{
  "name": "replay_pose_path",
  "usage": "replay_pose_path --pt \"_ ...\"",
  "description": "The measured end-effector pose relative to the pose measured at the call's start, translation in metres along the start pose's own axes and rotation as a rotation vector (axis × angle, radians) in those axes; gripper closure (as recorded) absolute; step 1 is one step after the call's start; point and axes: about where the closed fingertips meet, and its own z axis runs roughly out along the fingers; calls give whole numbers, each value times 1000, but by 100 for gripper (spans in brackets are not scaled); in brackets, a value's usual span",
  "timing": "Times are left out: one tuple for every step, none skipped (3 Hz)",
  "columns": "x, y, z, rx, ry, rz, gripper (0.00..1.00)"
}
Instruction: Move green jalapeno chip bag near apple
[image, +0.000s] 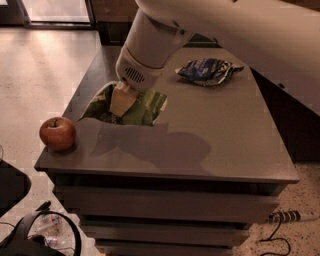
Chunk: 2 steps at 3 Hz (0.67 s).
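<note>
The green jalapeno chip bag (145, 107) is a wrinkly green foil bag at the left middle of the grey table (225, 140). My gripper (120, 101) reaches down from the white arm and is opening at the bag's left part, with a yellowish finger (121, 99) showing against the foil. The bag hangs low over the table top. The red apple (57, 133) stands at the table's front left corner, about a bag's width to the left of and in front of the bag, apart from it.
A dark blue-and-white chip bag (207, 71) lies at the back right of the table. The table's left edge runs close beside the apple. On the floor are black cables and plastic (40, 235) at lower left and a power strip (285, 216) at lower right.
</note>
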Motion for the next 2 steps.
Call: replay_pose_path --pt "-1 1 1 -2 1 -2 14" --pt "-1 2 2 -3 2 -4 0"
